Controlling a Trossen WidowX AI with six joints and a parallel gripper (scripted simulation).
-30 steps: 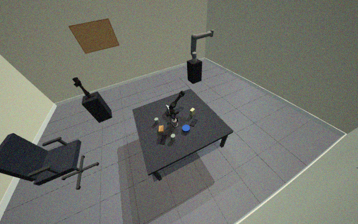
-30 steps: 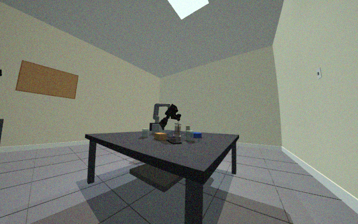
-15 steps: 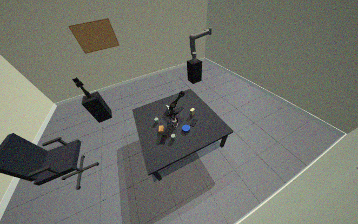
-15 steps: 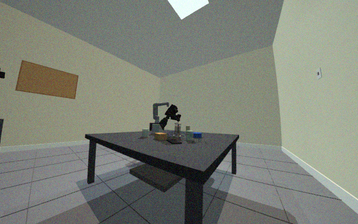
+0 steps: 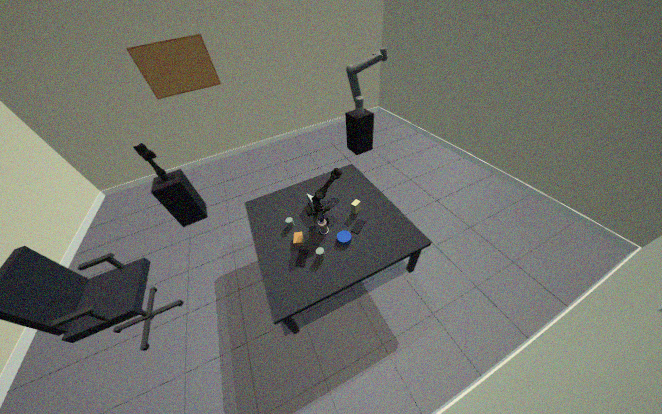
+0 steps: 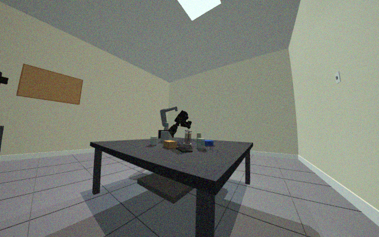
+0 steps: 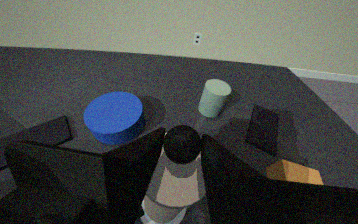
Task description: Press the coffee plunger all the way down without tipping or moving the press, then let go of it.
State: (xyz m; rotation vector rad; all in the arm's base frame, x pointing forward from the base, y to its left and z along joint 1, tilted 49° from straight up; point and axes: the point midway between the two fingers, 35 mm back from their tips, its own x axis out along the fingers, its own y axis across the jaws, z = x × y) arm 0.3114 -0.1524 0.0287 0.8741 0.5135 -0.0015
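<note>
Tool clenched on the black round knob of the coffee plunger, dark fingers flanking it left and right in the wrist view. The coffee press stands upright near the middle of the tabletop, a clear cylinder with a pale body below the knob. Close around it: a flat blue disc just beyond the left finger, a pale green cylinder farther off and to the right, a dark flat slab right of that, and an orange block partly hidden behind the right finger. Top view adds a second pale cylinder and a small yellowish upright block, both apart from the press. Nothing touches the press except the tool. Tabletop is dark, matte, square, on four dark legs. Floor is grey-lilac tile with a dark mat under the table. Walls plain beige, with white skirting; an orange-brown panel hangs on one. A grey arm on a black pedestal stands in the corner, a dark office chair off to the side.
</note>
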